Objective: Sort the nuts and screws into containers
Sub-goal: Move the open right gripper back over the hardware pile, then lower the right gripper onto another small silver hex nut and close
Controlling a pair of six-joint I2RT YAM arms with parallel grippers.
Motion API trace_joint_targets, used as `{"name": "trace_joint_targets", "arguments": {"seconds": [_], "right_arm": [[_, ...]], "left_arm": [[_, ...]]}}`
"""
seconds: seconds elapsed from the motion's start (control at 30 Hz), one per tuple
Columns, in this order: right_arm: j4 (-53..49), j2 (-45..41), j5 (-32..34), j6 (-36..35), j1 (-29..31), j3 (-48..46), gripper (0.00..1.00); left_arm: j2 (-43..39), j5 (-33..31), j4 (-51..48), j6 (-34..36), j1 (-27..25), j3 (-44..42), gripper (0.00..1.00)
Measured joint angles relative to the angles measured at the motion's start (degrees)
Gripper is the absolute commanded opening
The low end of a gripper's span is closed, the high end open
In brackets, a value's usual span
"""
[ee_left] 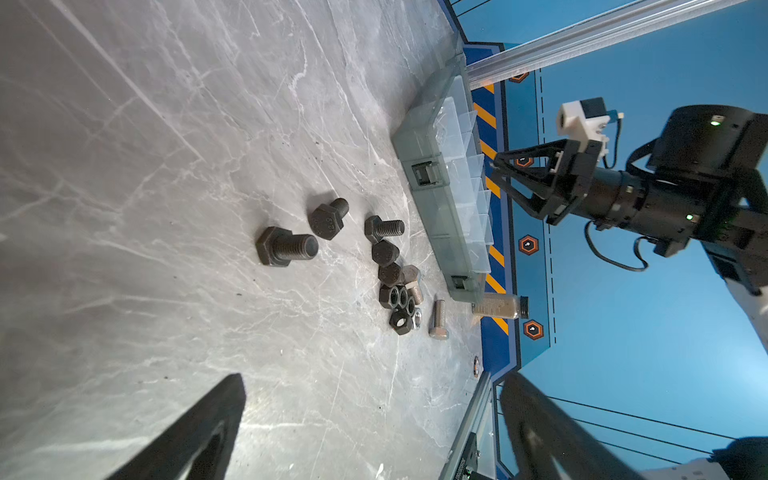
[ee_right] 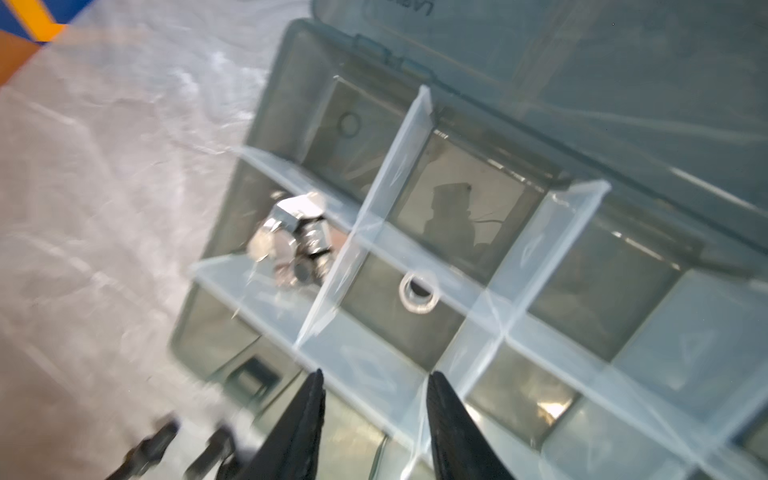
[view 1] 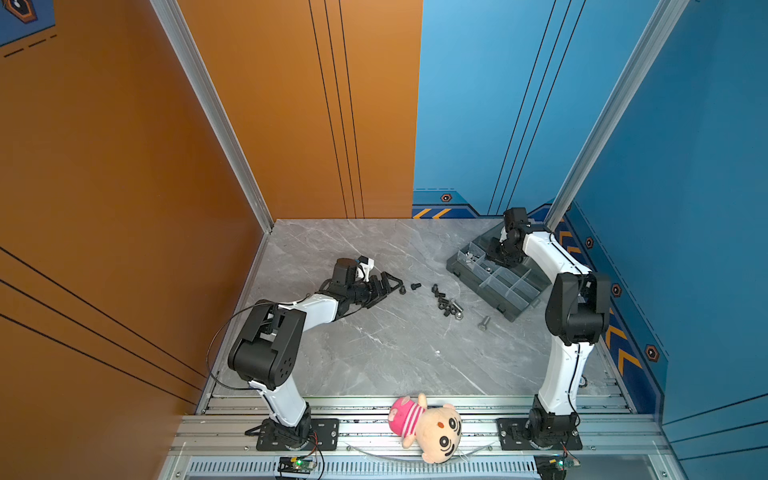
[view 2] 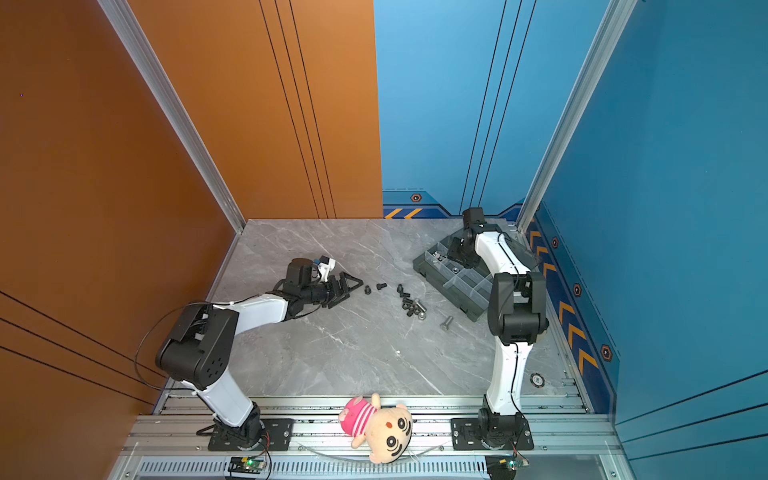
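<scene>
Matt black metal screws (ee_left: 286, 246), translucent smoky plastic box (ee_left: 434, 216), glossy marble-patterned tabletop (ee_left: 166, 166)

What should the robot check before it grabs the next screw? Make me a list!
1. Organizer box lid open: ok.
2. Right gripper empty, jaws apart: ok.
3. Silver nut lying inside the box: ok.
4. Left gripper open and empty: ok.
5. All black screws sorted: not ok, several lie on the table.
6. Nearby silver pieces are screws only: cannot tell, blurred.
</scene>
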Motion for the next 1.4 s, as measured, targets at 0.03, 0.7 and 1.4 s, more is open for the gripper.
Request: {"name": "trace_joint_targets", "arguments": {"seconds": [0.03,0.7,1.4], "right_arm": [[0.09,-1.92,-0.46,0.0,0.26,-1.22,0.46],[5.55,-20.63,-0.59,4.02,16.46,-31.04,0.48],[9.29,-14.01,3.39,4.5,21.31,-33.75,0.49]], "left_arm": [[0.0,0.0,0.0,0.0,0.0,0.0,0.98],[0.0,0.0,0.0,-0.02,0.0,0.0,0.98],[0.0,0.0,0.0,0.0,0.17,-0.02,0.98]]}}
